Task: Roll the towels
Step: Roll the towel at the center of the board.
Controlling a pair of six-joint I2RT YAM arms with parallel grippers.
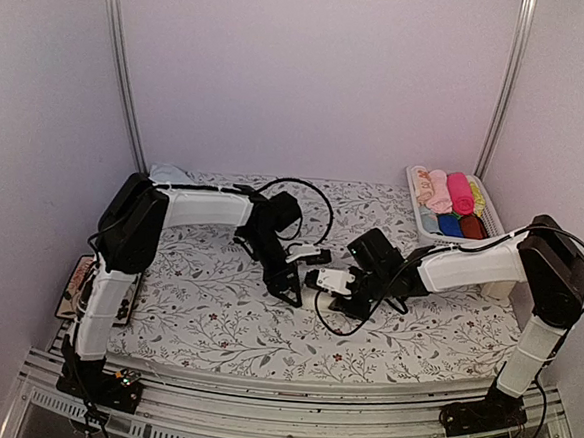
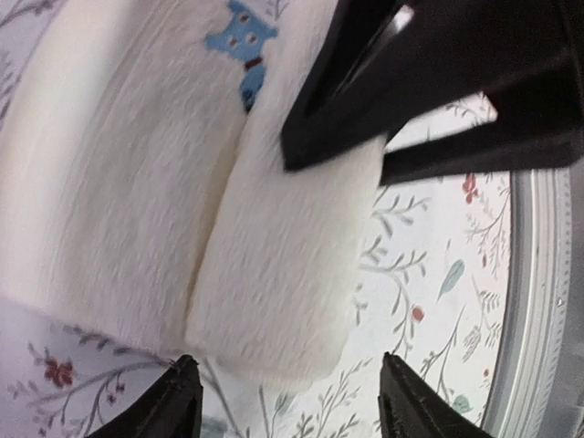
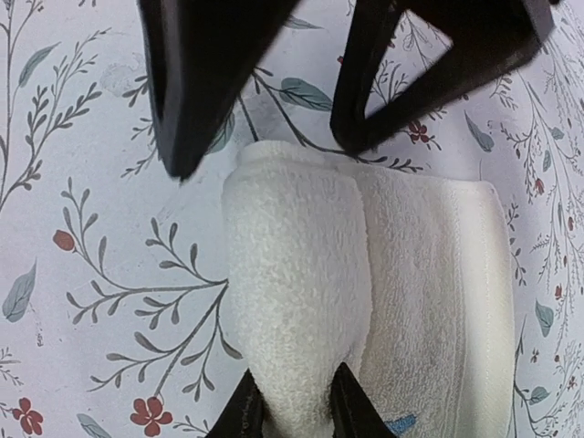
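A cream towel (image 3: 429, 274) with a small blue embroidered figure (image 2: 245, 41) lies at the middle of the flowered table, one side rolled up into a thick roll (image 3: 297, 274). My right gripper (image 3: 294, 376) is shut on the end of that roll. At the towel's other end my left gripper (image 2: 287, 361) stands open, its fingertips (image 2: 182, 392) just clear of the towel (image 2: 274, 274). In the top view the towel (image 1: 332, 280) sits between the two grippers. A pale bluish towel (image 1: 169, 174) lies at the back left behind the left arm.
A white basket (image 1: 413, 183) at the back right holds several rolled cloths in pink, yellow, blue and maroon. A patterned tray (image 1: 71, 289) lies on the table's left side. Black cables (image 1: 312, 192) loop over the table behind the grippers.
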